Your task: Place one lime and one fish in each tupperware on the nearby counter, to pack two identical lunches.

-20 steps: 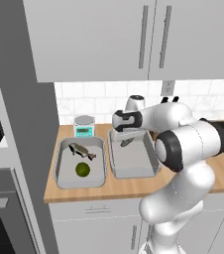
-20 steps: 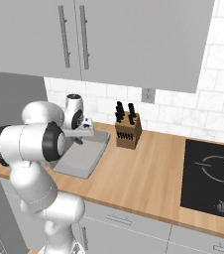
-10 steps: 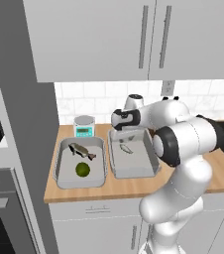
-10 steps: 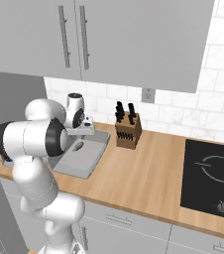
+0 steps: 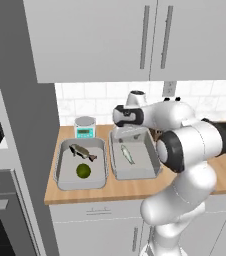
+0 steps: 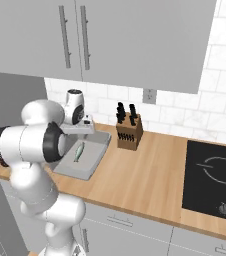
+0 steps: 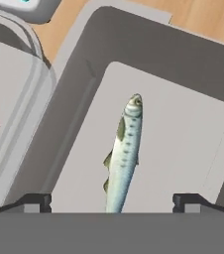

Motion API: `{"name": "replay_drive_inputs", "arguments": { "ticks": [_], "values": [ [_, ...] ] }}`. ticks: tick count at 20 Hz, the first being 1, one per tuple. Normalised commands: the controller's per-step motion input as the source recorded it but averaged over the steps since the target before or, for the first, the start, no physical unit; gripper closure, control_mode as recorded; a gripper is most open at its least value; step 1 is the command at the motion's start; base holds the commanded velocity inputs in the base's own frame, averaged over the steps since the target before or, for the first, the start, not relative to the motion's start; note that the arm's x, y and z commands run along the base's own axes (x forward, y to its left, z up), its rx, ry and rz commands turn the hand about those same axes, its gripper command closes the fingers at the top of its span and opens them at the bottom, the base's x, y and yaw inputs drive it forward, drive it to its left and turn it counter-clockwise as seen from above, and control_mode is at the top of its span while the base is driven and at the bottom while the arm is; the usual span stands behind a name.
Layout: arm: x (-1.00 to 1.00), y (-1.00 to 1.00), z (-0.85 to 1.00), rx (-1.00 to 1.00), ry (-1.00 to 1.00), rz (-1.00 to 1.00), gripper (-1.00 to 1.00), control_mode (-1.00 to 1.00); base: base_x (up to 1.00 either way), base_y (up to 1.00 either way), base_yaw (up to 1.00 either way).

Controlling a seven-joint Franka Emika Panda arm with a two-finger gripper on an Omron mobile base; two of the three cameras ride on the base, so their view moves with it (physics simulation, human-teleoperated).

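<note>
My gripper point(image 7: 112, 201) hangs open just above the right tupperware point(image 7: 79, 74), one fingertip on either side of the pale silvery fish point(image 7: 124, 154). That fish lies loose on the tub floor, touching neither finger. In the left base view the gripper point(image 5: 119, 136) sits over the back of the right tupperware point(image 5: 152, 165), where the pale fish point(image 5: 127, 154) lies. The left tupperware point(image 5: 60, 170) holds a dark brown-olive fish point(image 5: 82, 151) and a lime point(image 5: 83, 171). Both tubs stand side by side on the wood counter point(image 6: 140, 175).
A teal-faced scale point(image 5: 85, 127) stands behind the left tub against the tiled wall. A knife block point(image 6: 128, 132) is just right of the tubs, and the black stovetop point(image 6: 212, 172) lies further right. Wall cabinets hang overhead.
The jaws have gone from shut to open. The pale fish has left them and dropped onto the floor of the right tub. The arm has hardly moved.
</note>
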Motion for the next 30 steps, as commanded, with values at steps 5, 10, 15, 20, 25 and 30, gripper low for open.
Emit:
{"name": "replay_drive_inputs", "arguments": {
  "ticks": [5,10,15,20,25,30],
  "values": [
    [-1.0,-0.02,0.06,0.0,0.0,-0.01,-1.0,-1.0,0.0,0.0,0.0],
    [-0.97,0.0,-0.14,0.0,0.0,0.0,-1.0,-1.0,0.0,0.0,0.0],
    [-0.85,-0.04,0.75,0.0,0.03,0.0,-1.0,-1.0,0.0,0.0,0.0],
    [-0.93,-0.14,0.95,0.0,0.1,0.0,-1.0,-1.0,0.0,0.0,0.0],
    [-1.0,-0.2,0.18,0.0,-0.08,0.0,-1.0,-1.0,0.0,0.0,0.0],
    [-0.99,-0.18,0.04,0.0,-0.21,0.0,-1.0,-1.0,0.0,0.0,0.0]
  ]
}}
